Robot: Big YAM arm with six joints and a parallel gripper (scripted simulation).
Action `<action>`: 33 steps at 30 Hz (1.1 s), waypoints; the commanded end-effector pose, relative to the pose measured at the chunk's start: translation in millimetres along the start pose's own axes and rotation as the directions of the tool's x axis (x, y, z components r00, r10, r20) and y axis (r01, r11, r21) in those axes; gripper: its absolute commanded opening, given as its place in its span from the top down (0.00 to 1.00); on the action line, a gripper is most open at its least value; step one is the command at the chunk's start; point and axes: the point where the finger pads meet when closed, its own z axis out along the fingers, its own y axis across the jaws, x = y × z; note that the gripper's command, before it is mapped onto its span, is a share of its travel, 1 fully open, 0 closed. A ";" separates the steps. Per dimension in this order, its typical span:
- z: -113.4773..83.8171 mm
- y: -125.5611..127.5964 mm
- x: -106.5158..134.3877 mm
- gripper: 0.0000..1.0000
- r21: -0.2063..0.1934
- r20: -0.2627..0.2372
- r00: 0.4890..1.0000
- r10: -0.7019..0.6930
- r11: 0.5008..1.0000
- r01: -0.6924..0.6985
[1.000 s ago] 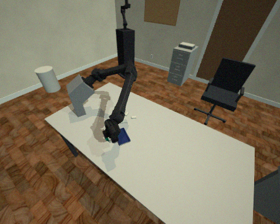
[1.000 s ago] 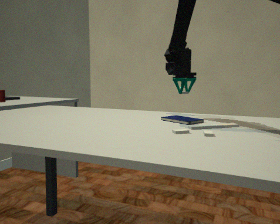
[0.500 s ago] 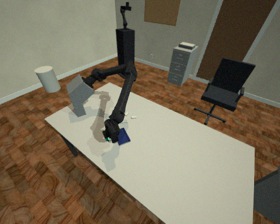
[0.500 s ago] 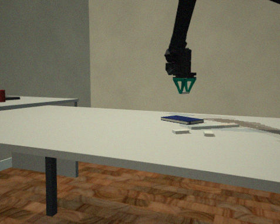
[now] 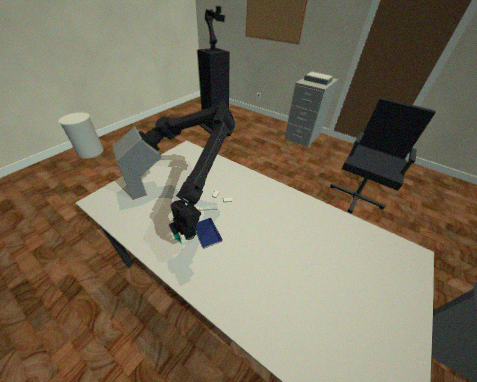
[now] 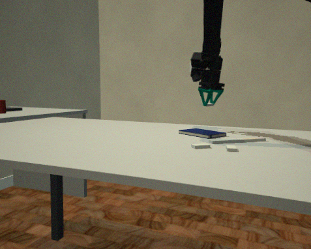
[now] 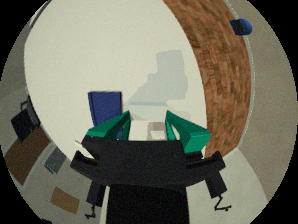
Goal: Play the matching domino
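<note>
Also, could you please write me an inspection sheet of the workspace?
Surface: pale table, shadows across it, no spill visible.
Job's things: domino line lying flat; two loose dominoes apart from it; pips unreadable.
Clutter: blue book near the line; grey stand.
Gripper: raised above the table, jaws shut on a pale domino.
Cables: nothing seen.
Surroundings: office chair and filing cabinet, both off the table.

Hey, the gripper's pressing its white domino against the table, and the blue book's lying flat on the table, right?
Not quite: the gripper holds its white domino in the air, well above the table, as the exterior view shows. The blue book is indeed lying flat on the table.
</note>
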 end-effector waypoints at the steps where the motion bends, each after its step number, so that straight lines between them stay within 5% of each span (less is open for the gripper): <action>1: -18.1 6.4 -22.7 0.52 -0.010 0.202 0.978 0.059 0.998 -0.058; 8: -18.1 6.4 -22.7 0.52 -0.010 0.202 0.978 0.059 0.998 -0.058; 9: -8.3 -2.5 -7.9 0.52 0.008 0.174 0.985 0.023 1.000 -0.025; 18: -20.1 22.5 -28.4 0.52 -0.014 0.506 0.861 0.055 0.998 -0.055; 25: -20.1 22.5 -28.4 0.52 -0.014 0.506 0.861 0.055 0.998 -0.055; 26: -28.3 0.9 -24.9 0.52 0.022 0.528 0.848 0.040 0.998 -0.060; 33: -12.5 28.9 -22.5 0.52 -0.018 0.730 0.681 0.049 0.998 -0.053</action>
